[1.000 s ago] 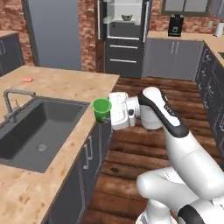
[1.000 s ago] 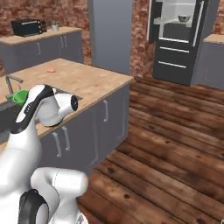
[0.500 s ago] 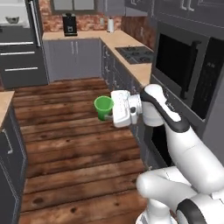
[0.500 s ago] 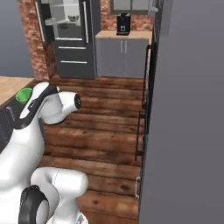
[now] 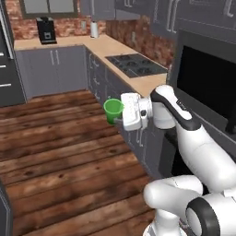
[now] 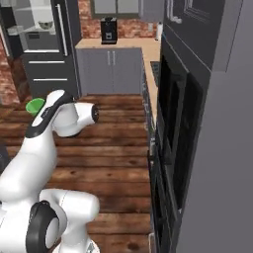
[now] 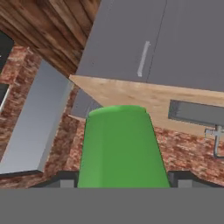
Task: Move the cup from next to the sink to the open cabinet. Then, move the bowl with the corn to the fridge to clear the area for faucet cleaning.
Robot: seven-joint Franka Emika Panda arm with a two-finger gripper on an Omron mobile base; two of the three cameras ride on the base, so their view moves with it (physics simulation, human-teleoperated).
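Observation:
My gripper point(image 5: 119, 115) is shut on the bright green cup point(image 5: 113, 110) and holds it out sideways above the wooden floor. In the right base view the cup point(image 6: 34, 105) peeks out as a green rim behind the arm. The hand view looks along the cup point(image 7: 122, 148), with a dark fingertip point(image 7: 65, 179) on either side of it. Beyond the cup, the rolled hand view shows the wooden counter with the dark sink point(image 7: 197, 113) and the silver faucet point(image 7: 216, 140). The black fridge point(image 6: 39, 44) stands at the back left. The corn and the open cabinet are out of view.
A counter with a black cooktop point(image 5: 136, 64) runs along the right, close beside the arm. A tall dark oven unit point(image 6: 197, 123) stands at my right. A coffee machine point(image 5: 45, 30) sits on the back counter. Open wooden floor point(image 5: 60, 152) lies to the left.
The whole scene has swung as the base turned away from the sink island towards the cooktop side. The cup stays gripped in the same pose relative to the arm.

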